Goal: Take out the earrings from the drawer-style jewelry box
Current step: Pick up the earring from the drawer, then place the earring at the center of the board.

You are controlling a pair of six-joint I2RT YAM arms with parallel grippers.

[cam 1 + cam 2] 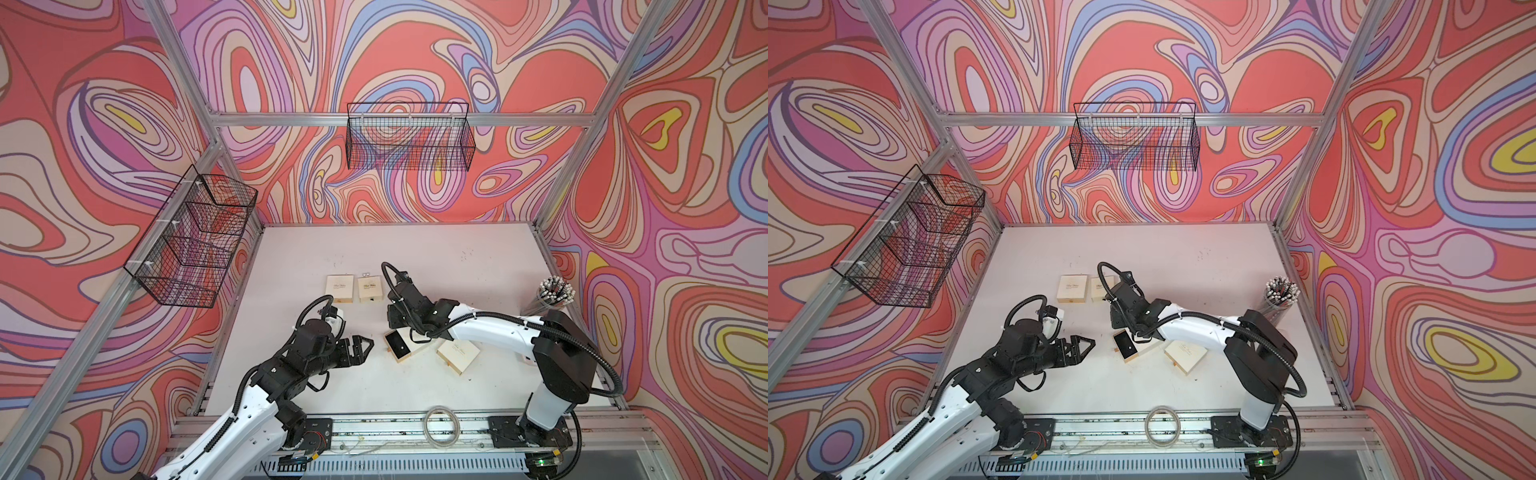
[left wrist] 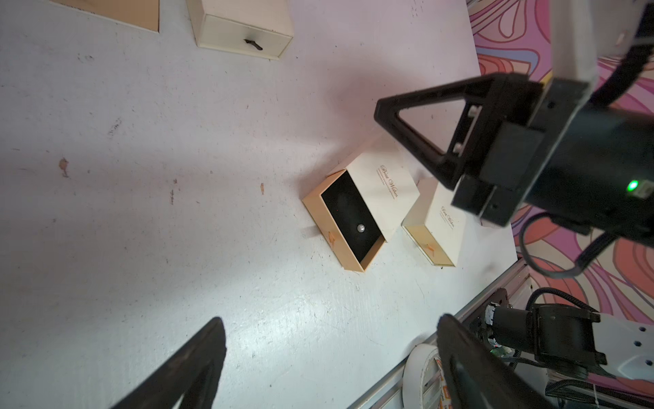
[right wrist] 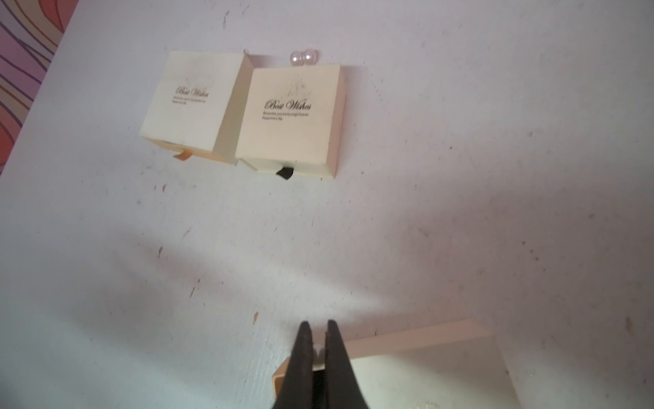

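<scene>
Drawer (image 2: 350,216) lies open near tightly closed right hand (image 3: 317,327); left hand (image 2: 329,320) gapes wide.

On the desk (image 1: 395,390), two closed boxes sit side by side toward the back, the left box (image 1: 340,289) just beside the right box (image 1: 370,289). Two earrings (image 3: 303,57) lie touching each other just behind the right box. Nearer the front lies the open box (image 2: 384,187), its drawer (image 2: 348,216) pulled out leftward with a single earring (image 2: 360,228) in it. A fourth box (image 1: 458,353) lies just right of it
</scene>
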